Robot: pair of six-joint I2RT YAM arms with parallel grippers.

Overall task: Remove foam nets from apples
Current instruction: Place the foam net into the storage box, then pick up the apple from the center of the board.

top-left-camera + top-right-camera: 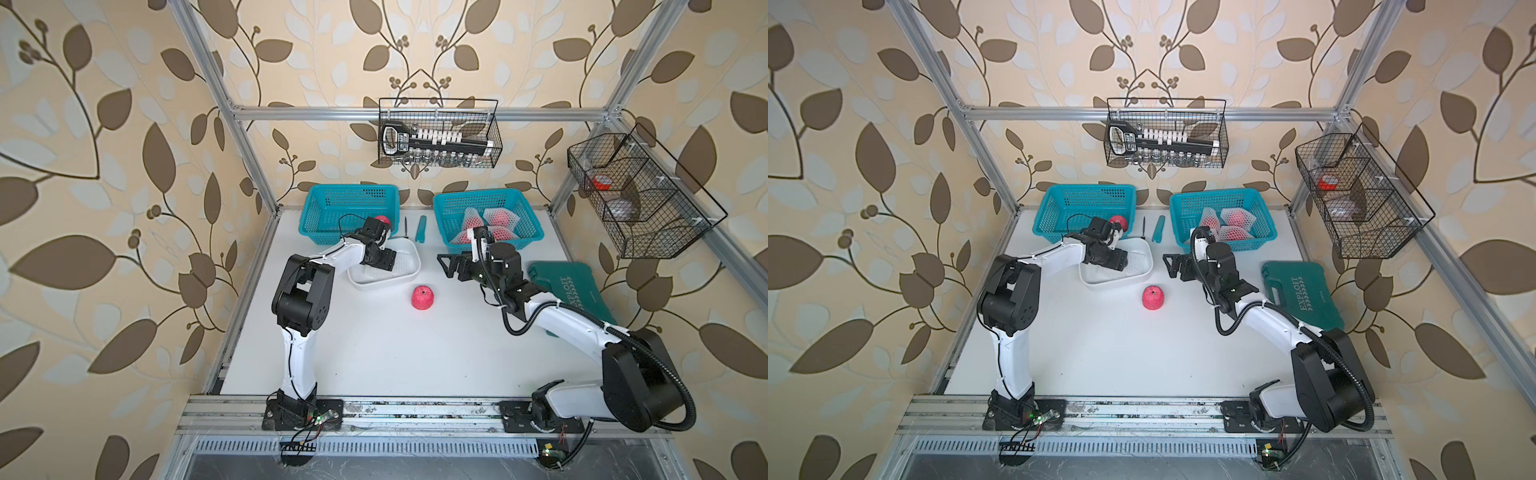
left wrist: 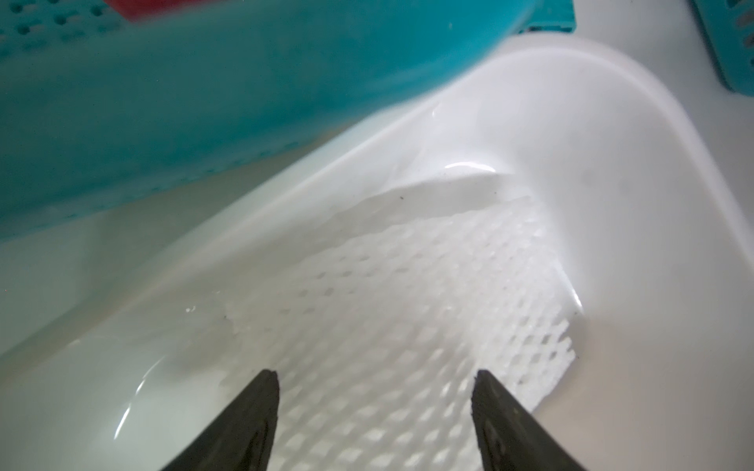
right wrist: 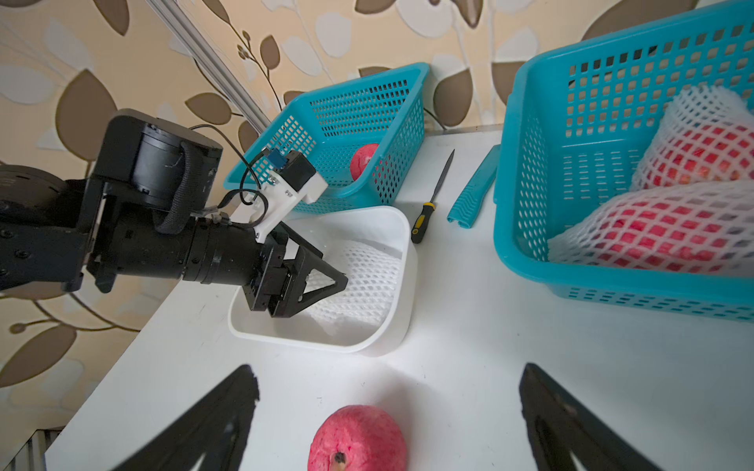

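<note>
A bare red-pink apple (image 1: 423, 297) (image 1: 1153, 297) lies mid-table, just below my open right gripper (image 3: 389, 371) (image 1: 446, 264), which holds nothing. My left gripper (image 2: 375, 373) (image 1: 384, 264) reaches into the white tub (image 1: 409, 253). Its jaws stand apart over a flat white foam net (image 2: 408, 306) (image 3: 363, 277) lying in the tub, without pinching it. The left teal basket (image 1: 332, 199) holds one bare apple (image 1: 383, 219) (image 3: 363, 161). The right teal basket (image 1: 478, 199) holds several apples still in foam nets (image 1: 498, 224) (image 3: 653, 236).
A screwdriver (image 1: 406, 226) and a teal plastic strip (image 1: 421, 228) lie between the two baskets. A green tool case (image 1: 569, 291) sits at the right, partly under my right arm. Black wire baskets (image 1: 438, 133) (image 1: 640, 195) hang on the frame at the back and right.
</note>
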